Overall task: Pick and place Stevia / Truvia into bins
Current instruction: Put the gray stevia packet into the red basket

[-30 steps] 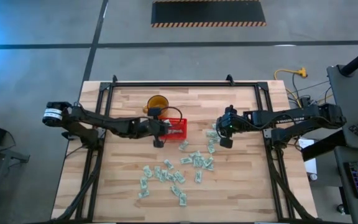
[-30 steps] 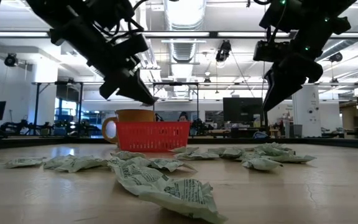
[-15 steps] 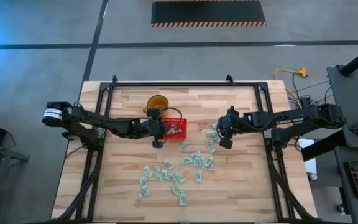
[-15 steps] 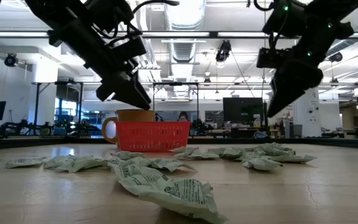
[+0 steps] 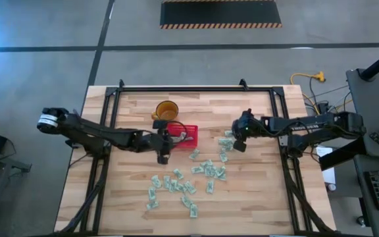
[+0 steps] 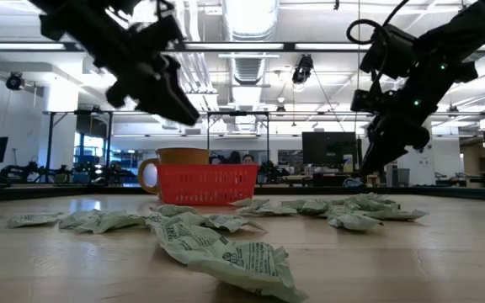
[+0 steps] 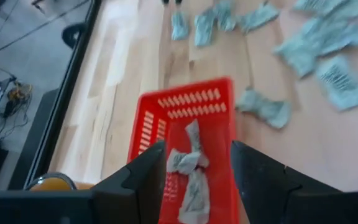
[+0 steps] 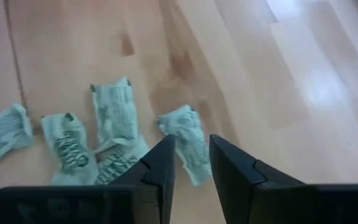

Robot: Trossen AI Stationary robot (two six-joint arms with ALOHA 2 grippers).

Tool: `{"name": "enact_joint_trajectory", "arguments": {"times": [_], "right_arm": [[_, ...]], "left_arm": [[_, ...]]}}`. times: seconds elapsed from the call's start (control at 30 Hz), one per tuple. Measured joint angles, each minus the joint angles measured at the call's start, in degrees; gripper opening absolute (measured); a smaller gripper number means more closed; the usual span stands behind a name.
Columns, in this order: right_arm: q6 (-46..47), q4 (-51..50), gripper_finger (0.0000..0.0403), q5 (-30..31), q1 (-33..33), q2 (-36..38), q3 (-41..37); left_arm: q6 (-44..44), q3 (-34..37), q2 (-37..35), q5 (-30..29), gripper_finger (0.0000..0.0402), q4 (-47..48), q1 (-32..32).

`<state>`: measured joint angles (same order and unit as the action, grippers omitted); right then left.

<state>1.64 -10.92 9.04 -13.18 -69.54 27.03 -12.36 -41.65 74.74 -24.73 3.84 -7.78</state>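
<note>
Overall, little was done: two sachets (image 7: 188, 163) lay in the red basket (image 7: 149, 122), most remained on the tabletop (image 5: 255, 197). My left end effector (image 7: 194, 167) hovered above it released; my right end effector (image 8: 191, 160), parted and empty, hovered over one sachet (image 8: 185, 140).

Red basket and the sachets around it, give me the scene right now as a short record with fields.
basket: red basket on the table, next to a yellow cup
in basket: crumpled sachets
on table: many loose sachets
left gripper: over the basket, jaws open, empty
right gripper: over a loose sachet, jaws apart, holding nothing
</note>
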Motion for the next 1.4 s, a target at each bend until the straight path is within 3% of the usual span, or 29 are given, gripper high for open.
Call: {"name": "enact_joint_trajectory", "arguments": {"times": [0.13, 0.43, 0.67, 0.97, 1.4], "right_arm": [[-0.4, 2.1, 0.0108, -4.8, -1.3, 0.0, -0.3], [-5.3, 4.7, 0.0156, -4.6, -2.6, -6.9, -0.8], [-6.2, 4.5, 0.0165, -4.7, -5.7, -12.0, 1.4], [-6.6, 4.5, 0.0129, -5.0, -5.8, -13.9, 1.9], [-9.2, 4.1, 0.0029, -4.6, -5.8, -13.0, 1.7]], "left_arm": [[0.1, 0.0, -3.7, 0.0, 0.0162, 0.2, -3.1], [0.2, 0.1, -11.4, 0.0, 0.0162, 1.1, -10.8], [0.2, 0.5, -14.5, 0.0, 0.0162, 1.3, -14.4], [1.5, 0.4, -14.9, 0.0, 0.0162, 1.7, -17.3], [1.5, 0.0, -14.9, 0.0, 0.0162, 1.9, -20.3]]}}
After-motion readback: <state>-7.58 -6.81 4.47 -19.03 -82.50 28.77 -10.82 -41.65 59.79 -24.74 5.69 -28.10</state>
